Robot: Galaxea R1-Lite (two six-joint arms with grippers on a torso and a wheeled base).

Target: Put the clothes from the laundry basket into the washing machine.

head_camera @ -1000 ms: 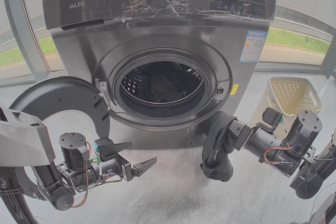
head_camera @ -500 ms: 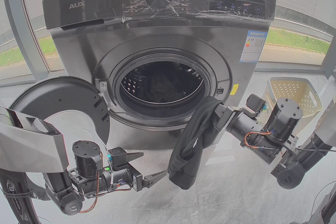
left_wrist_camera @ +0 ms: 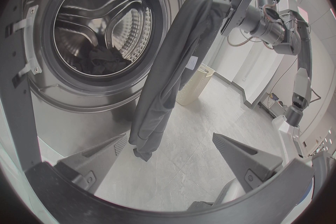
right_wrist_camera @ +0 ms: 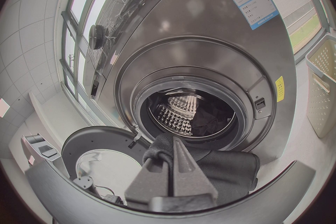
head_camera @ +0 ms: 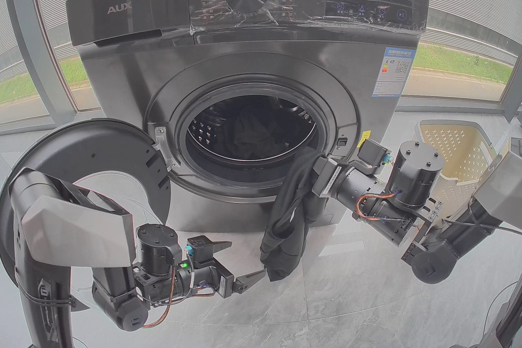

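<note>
— Garment (head_camera: 288,218), where?
— Clamped tight between the closed fingers of the right hand (head_camera: 314,173). Bunched at the top, draped over those fingers, hanging straight below that hand in long dark folds.
— And relative to the washing machine (head_camera: 244,55)?
— Straight ahead of the right hand, the open mouth of the drum (head_camera: 201,131). Hand about level with the mouth's lower rim, toward its right side. Cloth entirely outside the drum, dangling before the machine's lower front panel.
— Touching the floor (head_camera: 337,294)?
— Apparently not. Hem hanging free above the tiles, judging by the left wrist view.
— Anything inside already?
— Dark clothes (head_camera: 253,134), heaped at the bottom of the drum, beyond the right hand's fingertips.
— Left hand (head_camera: 242,259)?
— Fingers spread wide apart, gripping nothing. Low, close to the floor, pointing toward the garment's lower end. Hem just beyond the fingertips, no contact.
— Door (head_camera: 92,153)?
— Swung wide open on its hinge, off to the left of the left hand and farther forward.
— Laundry basket (head_camera: 462,148)?
— Pale and perforated, standing on the floor behind the right hand, on the right of its arm, by the machine's right corner. Well apart from the garment.
</note>
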